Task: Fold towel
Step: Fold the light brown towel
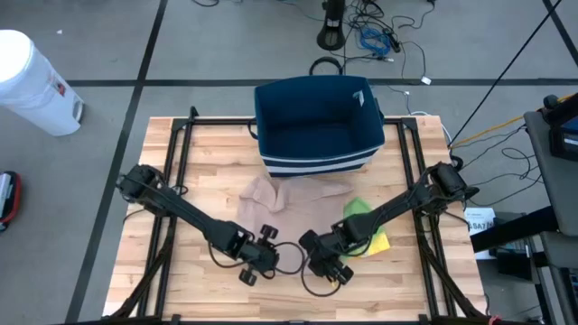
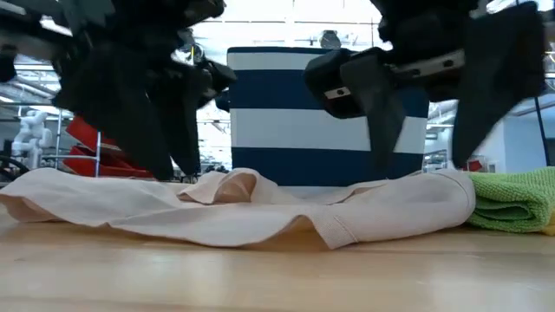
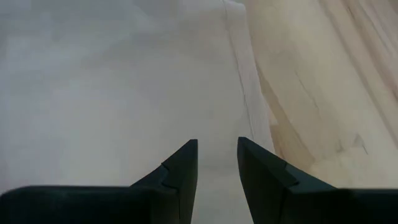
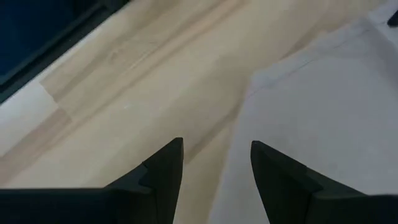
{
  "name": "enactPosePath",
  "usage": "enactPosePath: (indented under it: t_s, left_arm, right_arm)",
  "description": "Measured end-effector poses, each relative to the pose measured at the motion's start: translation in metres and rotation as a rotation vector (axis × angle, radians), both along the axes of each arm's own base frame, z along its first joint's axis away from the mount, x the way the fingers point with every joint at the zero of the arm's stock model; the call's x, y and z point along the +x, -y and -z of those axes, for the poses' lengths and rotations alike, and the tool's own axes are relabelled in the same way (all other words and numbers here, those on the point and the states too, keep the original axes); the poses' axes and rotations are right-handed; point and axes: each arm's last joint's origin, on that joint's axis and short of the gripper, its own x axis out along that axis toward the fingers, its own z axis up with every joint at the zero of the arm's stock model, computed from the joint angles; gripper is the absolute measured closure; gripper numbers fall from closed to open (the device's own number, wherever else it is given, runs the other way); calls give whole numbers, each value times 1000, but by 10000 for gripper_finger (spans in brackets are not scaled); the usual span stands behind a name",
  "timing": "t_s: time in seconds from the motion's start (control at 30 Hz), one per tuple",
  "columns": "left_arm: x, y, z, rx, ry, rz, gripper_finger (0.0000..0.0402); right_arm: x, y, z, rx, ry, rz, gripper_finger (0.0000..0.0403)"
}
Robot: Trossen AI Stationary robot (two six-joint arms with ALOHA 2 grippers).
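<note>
A beige towel point(image 1: 282, 206) lies rumpled on the wooden table point(image 1: 163, 271), in front of a blue and white striped basket point(image 1: 316, 126). In the low view its near edge point(image 2: 243, 227) rests on the wood in soft folds. My left gripper point(image 3: 217, 144) slants down over the towel, open, with cloth beneath both fingers and a hemmed edge point(image 3: 239, 68) just ahead. My right gripper point(image 4: 216, 144) is open too, slanting down over the towel's corner point(image 4: 258, 81) and bare wood. In the low view, both pairs of fingers point(image 2: 169, 139) point(image 2: 425, 121) end just above the towel's folds.
A green cloth point(image 1: 361, 221) lies folded on a yellow one point(image 1: 379, 242) just right of the towel, close to my right arm. The basket stands at the table's far middle. Black frame rails point(image 1: 176, 171) run along both sides.
</note>
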Motion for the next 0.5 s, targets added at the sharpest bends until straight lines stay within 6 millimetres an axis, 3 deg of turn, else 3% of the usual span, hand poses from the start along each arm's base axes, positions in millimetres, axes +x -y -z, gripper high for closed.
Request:
enactPosePath:
  t_s: [0.3,0.5]
  left_arm:
    - [12,1,17,-10,24,26,282]
    - [26,-11,28,-9,46,-3,282]
  right_arm:
    - [0,-7,28,-183,-25,104,230]
    - [0,-9,36,-210,-32,122,261]
